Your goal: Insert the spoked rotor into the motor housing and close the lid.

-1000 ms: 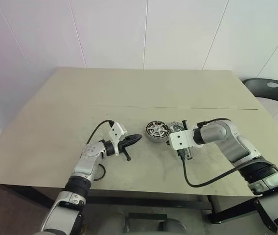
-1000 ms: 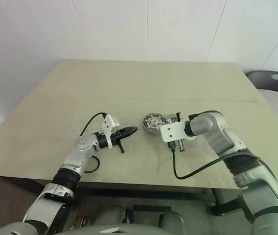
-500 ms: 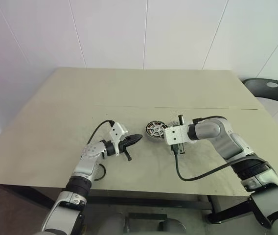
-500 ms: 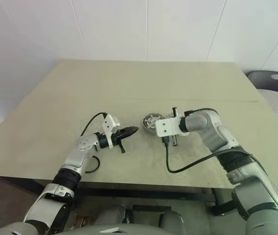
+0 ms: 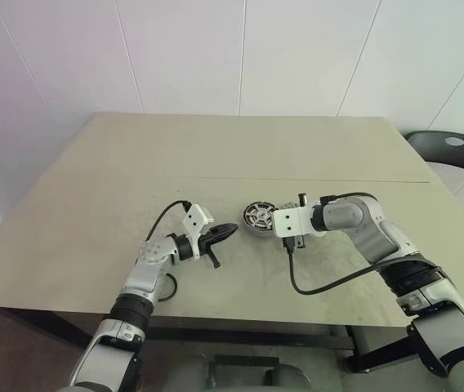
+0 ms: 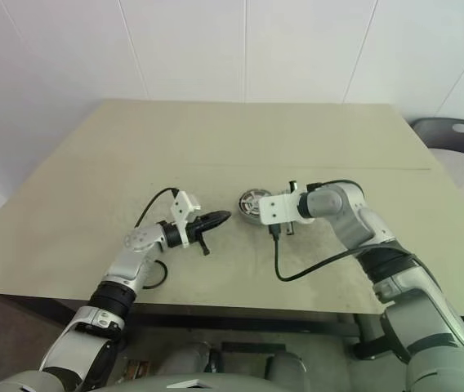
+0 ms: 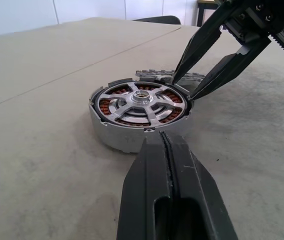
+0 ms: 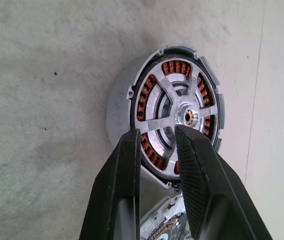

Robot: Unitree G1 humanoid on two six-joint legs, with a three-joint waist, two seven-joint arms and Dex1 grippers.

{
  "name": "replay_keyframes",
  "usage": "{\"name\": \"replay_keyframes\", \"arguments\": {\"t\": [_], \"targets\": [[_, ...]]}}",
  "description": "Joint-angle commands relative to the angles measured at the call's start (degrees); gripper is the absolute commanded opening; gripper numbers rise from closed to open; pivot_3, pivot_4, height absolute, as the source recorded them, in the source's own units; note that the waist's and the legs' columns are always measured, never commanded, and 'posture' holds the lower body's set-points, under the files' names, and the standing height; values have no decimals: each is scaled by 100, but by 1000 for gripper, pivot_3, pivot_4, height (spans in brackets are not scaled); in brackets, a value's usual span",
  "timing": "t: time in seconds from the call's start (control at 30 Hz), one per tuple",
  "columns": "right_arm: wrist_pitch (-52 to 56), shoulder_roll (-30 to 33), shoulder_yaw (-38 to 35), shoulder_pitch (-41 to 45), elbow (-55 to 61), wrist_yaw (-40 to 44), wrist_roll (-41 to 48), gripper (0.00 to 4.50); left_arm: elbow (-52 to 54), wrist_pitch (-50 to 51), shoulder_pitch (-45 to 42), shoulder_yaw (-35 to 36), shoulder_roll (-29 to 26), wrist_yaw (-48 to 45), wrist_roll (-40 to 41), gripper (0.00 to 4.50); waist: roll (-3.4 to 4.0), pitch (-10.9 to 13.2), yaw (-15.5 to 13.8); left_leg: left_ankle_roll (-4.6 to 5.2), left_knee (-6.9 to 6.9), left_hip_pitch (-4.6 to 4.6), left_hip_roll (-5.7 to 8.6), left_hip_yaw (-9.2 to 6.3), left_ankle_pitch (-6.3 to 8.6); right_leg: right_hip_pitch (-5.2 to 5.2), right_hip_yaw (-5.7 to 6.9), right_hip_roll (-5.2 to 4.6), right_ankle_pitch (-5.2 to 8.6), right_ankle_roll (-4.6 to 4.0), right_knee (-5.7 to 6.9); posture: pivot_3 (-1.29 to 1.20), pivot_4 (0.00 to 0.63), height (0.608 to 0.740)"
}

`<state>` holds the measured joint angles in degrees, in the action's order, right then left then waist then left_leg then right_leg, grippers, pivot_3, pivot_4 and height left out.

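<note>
The motor housing sits mid-table, a silver puck with copper windings. The spoked rotor lies seated inside it, its silver spokes over the windings. Just right of the housing, flat on the table, is the lid, also seen as the lid under my right wrist. My right gripper hovers at the housing's rim, tilted down, open a little with nothing between its fingers. To the left of the housing my left gripper points level at it, shut and empty, a short gap away.
A seam crosses the beige table behind the parts. A black chair stands past the table's right edge. A black cable loops from my right wrist over the table near its front edge.
My right gripper has swung left from beside the lid to the housing's rim, now covering the lid in the head views. The left arm has stayed still.
</note>
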<state>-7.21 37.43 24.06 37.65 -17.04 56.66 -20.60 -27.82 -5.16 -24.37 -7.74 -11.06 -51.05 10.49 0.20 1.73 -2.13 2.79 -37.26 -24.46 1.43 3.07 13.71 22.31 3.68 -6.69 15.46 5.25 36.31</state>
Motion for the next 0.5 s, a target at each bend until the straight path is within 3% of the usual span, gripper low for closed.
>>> {"name": "replay_keyframes", "arguments": {"t": [0.03,0.5], "targets": [[-65,-17,-11,99,-37,-3,-46,1167,120,-22,-10,-5,4,12,-16,0,0,0,0,0,0,0,0,0,0,0,0,0,0,0,0,0,0,740],[404,41,-186,45,702,725,522,1167,59,-29,-18,-61,27,39,-49,0,0,0,0,0,0,0,0,0,0,1,0,0,-1,1,0,0,0,740]]}}
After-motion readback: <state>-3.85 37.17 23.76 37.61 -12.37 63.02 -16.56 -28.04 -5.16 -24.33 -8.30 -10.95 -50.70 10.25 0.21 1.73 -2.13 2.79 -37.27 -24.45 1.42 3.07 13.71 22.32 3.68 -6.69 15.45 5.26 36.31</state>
